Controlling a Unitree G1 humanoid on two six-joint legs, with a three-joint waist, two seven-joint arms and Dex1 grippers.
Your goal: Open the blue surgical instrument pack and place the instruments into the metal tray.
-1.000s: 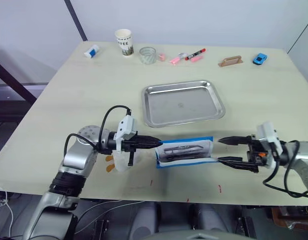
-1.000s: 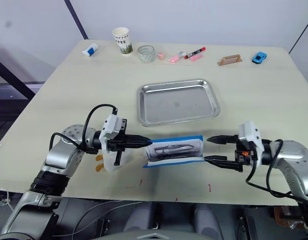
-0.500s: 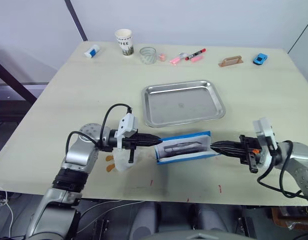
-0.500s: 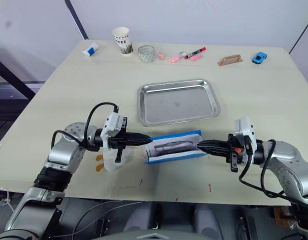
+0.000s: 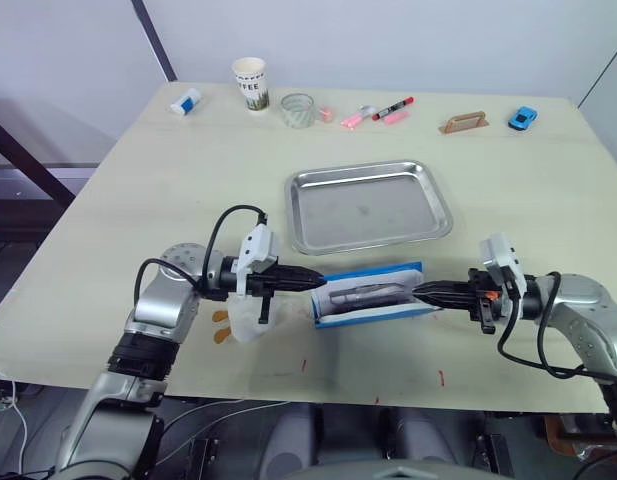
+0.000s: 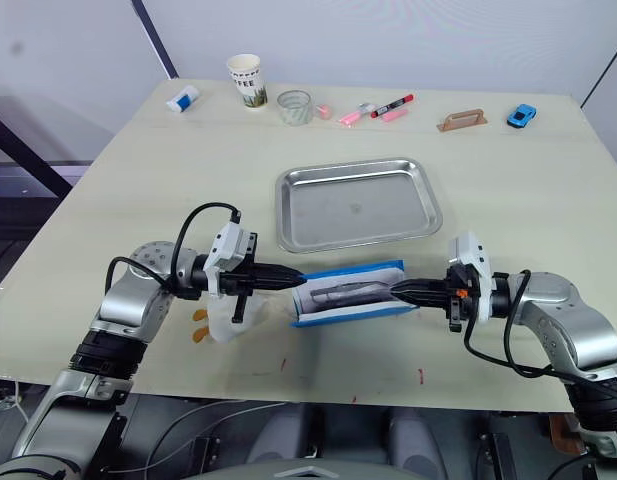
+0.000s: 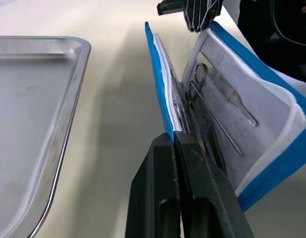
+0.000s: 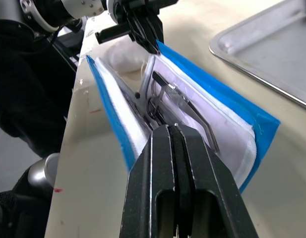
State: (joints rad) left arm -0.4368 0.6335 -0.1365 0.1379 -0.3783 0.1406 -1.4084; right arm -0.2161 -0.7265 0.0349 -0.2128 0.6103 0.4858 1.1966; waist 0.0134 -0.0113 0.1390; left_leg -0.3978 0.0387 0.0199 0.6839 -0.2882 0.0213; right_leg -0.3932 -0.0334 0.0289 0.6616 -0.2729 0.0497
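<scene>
**Pack held partly open between both grippers**

The pack [image 5: 371,296] lies on the table [image 5: 138,180] near its front edge, just in front of the tray [image 5: 368,205] and apart from it. Its long axis runs left to right, roughly parallel to the tray's long side, with the right end angled slightly toward the tray. The pack is partly open: the blue flaps stand apart in a V, exposing the pale lining.

The instruments [image 7: 212,116] sit inside against the lining, lying along the pack's long axis. One pair shows ring handles.

The left gripper [image 5: 315,283] meets the pack's left end, fingers clenched together on the edge of a flap. The right gripper [image 5: 424,291] meets the right end, fingers likewise pressed together at the pack's edge.

The tray holds nothing.
</scene>
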